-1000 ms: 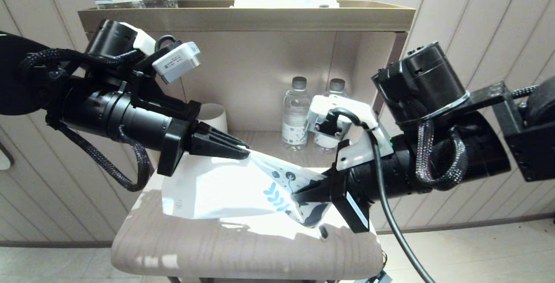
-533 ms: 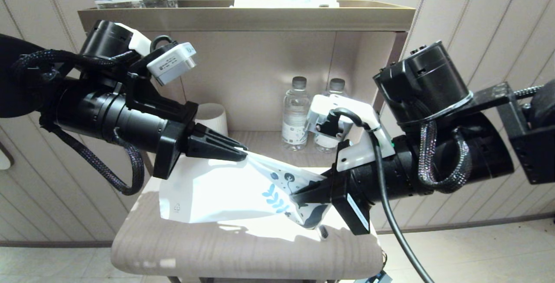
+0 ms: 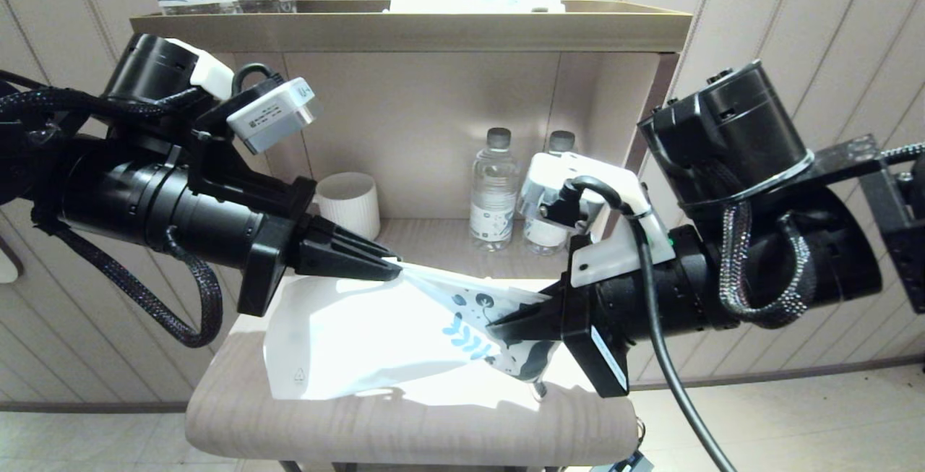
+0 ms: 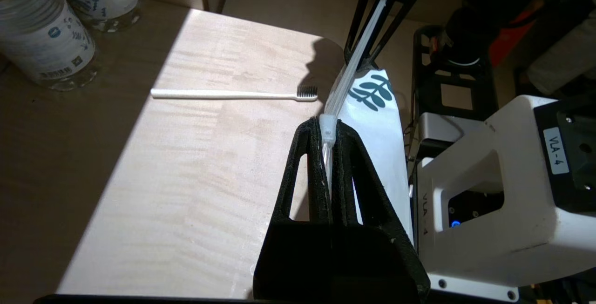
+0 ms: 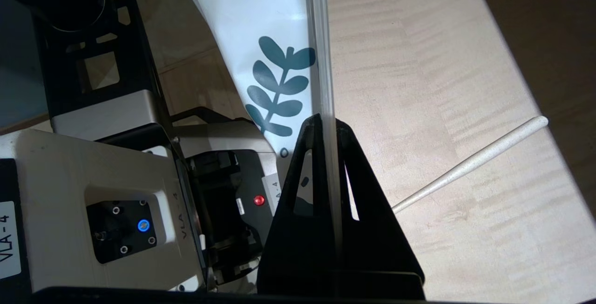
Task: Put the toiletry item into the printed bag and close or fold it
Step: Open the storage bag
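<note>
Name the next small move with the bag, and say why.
Probably the left gripper should slide the zip slider along the bag's top strip, away from the right gripper, to open it. Both grippers clamp that strip, and the toothbrush lies outside on the table.

Our left gripper (image 3: pixel 390 269) has pulled back toward our left side since a second ago. It took its end of the printed bag (image 3: pixel 361 335) with it, so the bag's free corner now hangs nearer the table's front edge. Our right gripper (image 3: pixel 498 327) moved only a tiny bit. More of the white cup (image 3: pixel 350 201) shows now behind our left arm.
</note>
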`<state>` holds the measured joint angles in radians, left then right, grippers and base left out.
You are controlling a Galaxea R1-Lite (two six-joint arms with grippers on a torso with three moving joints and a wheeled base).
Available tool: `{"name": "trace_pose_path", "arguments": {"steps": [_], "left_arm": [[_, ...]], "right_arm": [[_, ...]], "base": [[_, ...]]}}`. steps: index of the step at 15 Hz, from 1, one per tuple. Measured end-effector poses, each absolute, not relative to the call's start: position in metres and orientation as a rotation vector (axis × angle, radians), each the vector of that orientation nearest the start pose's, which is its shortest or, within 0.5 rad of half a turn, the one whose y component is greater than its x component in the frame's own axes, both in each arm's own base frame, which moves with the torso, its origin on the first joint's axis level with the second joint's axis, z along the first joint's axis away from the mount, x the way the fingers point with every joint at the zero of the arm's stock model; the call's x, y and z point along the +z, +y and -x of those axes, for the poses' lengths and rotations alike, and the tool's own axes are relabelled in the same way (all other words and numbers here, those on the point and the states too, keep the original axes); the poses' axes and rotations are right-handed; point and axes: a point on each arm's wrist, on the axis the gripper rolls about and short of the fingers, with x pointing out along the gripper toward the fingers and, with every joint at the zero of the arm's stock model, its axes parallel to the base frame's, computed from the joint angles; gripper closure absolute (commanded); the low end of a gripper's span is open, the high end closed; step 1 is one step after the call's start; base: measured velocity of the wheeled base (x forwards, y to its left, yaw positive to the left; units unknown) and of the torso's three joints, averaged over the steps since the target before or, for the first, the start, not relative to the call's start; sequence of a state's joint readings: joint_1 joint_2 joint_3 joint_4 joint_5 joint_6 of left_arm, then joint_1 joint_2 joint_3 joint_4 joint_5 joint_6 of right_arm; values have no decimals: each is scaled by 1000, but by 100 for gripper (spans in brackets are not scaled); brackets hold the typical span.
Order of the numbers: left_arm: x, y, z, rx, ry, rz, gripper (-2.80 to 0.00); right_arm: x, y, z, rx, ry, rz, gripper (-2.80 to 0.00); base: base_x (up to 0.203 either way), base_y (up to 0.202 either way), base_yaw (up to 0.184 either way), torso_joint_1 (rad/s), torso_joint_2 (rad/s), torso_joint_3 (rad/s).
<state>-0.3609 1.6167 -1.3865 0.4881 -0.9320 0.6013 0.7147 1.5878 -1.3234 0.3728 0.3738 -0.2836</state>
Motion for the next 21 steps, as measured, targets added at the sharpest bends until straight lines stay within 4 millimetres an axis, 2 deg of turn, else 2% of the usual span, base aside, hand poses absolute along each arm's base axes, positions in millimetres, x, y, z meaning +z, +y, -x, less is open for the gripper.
{"name": "trace_pose_path", "arguments": {"steps": [3,12,15,19,21], "left_arm": [[272,-104,-245,-1365,342,-284,0],[274,-100,-238,-1362,334,-283,0],[280,-98,-237,-1312,346,-315,0],[299,-96,-236,-1219,348,-422,0],[307,-95,-233,-1223,369,-456,0]], "right_arm": [[266,182,-199,1130,529,363,0],[270,179,-194,1113,489,386,0],[271,180,-194,1014,443,518,0],[269,189,-195,861,416,799,0],[274,193,-192,820,420,871,0]], "base": [[0,0,0,0,0,0],[0,0,0,0,0,0],[0,0,0,0,0,0],[0,0,0,0,0,0],[0,0,0,0,0,0]]}}
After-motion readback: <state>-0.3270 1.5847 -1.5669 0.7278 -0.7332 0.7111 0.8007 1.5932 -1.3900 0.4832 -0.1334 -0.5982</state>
